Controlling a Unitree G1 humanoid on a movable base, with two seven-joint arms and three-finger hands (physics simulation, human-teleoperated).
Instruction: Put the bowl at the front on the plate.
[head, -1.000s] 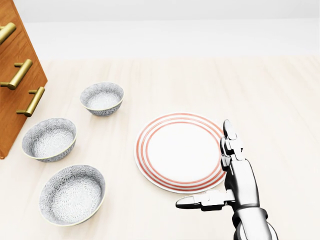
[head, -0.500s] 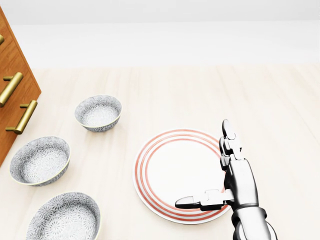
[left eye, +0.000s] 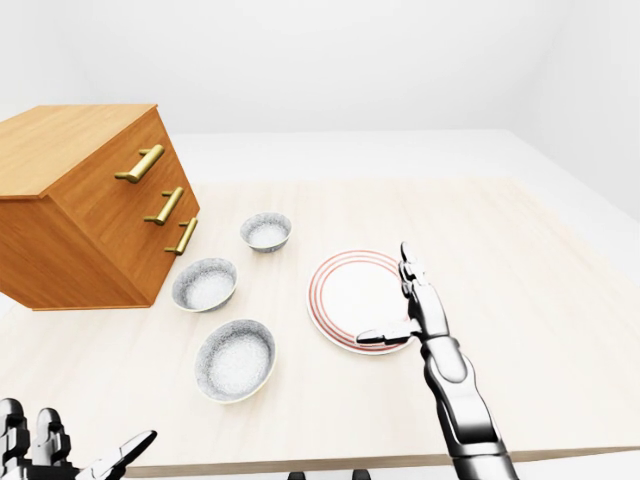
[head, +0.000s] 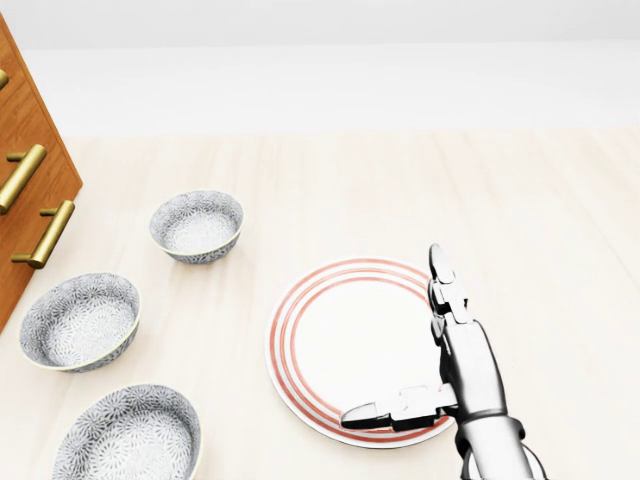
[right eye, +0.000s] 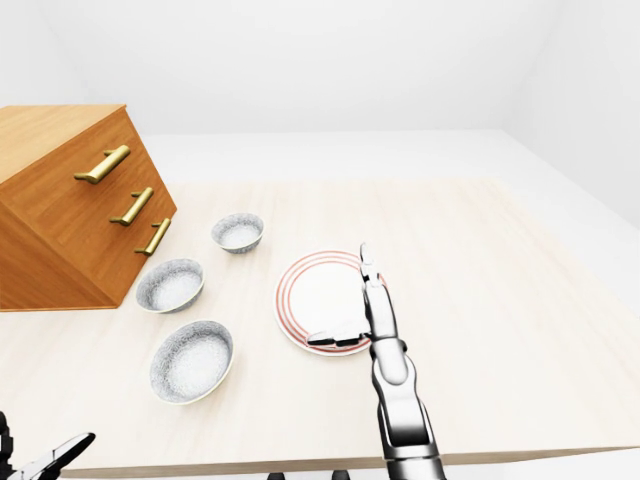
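Left-eye view: wide bare surface (left eye: 540, 300) right of the plate (left eye: 355, 295); left side crowded by a wooden drawer chest (left eye: 90, 215) and three patterned bowls. Lowest bowl (left eye: 236, 358) close to the surface's bottom edge, left of and below the plate, apart from it, open room all round. Right hand (left eye: 415, 312) over the plate's right rim, well apart from that bowl, fingers (left eye: 407, 265) spread: long ones straight toward the top, thumb out leftward over the plate's lower rim, empty. Left hand (left eye: 55, 445) in the bottom-left corner by the surface's bottom edge, fingers splayed, empty.

Head view: lowest bowl cut by the bottom edge at lower left; right forearm rising from bottom right, palm turned left toward the plate.

Right-eye view: same layout; middle bowl (right eye: 170, 284) and top bowl (right eye: 238, 231) in a slanting row beside the chest's handles.
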